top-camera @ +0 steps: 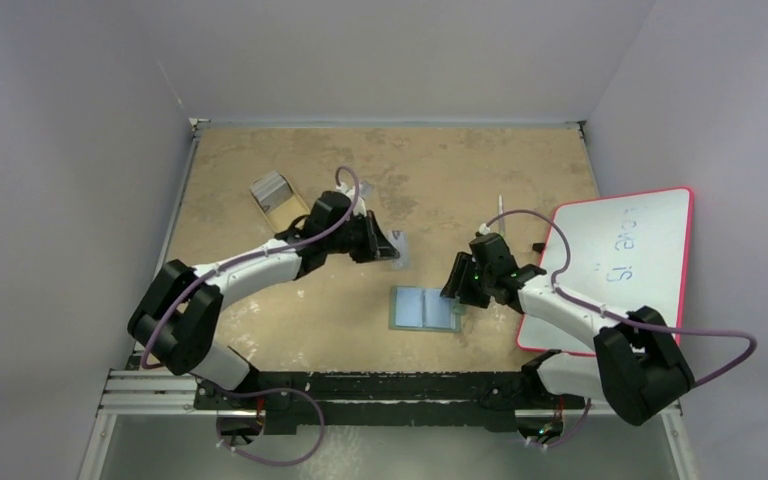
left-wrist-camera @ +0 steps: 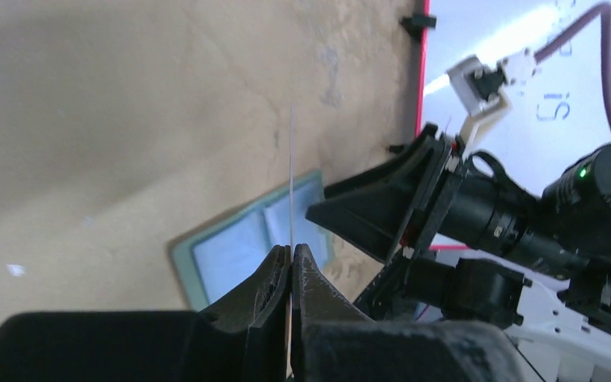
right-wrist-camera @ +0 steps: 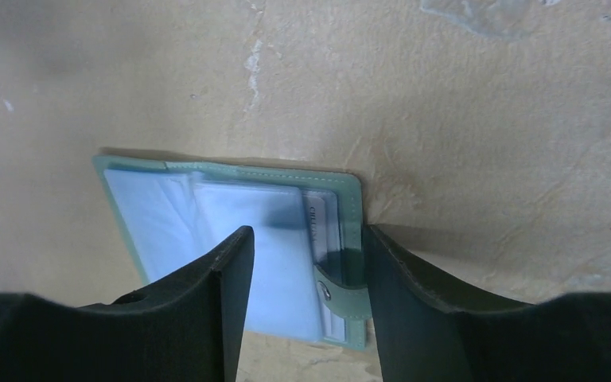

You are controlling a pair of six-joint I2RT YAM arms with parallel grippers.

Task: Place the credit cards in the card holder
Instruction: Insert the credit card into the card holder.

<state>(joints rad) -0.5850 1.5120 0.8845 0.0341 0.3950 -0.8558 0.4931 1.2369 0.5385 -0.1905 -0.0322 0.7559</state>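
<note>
Now the left gripper (left-wrist-camera: 291, 255) is clamped on a thin credit card (left-wrist-camera: 292, 175), just beyond the far edge of the open card holder (top-camera: 425, 308). The right gripper (right-wrist-camera: 306, 239), fingers apart, straddles the card holder's snap-tab edge. A stack of credit cards (top-camera: 270, 186) sits in a tan tray (top-camera: 290, 212), well left of the card holder.
</note>
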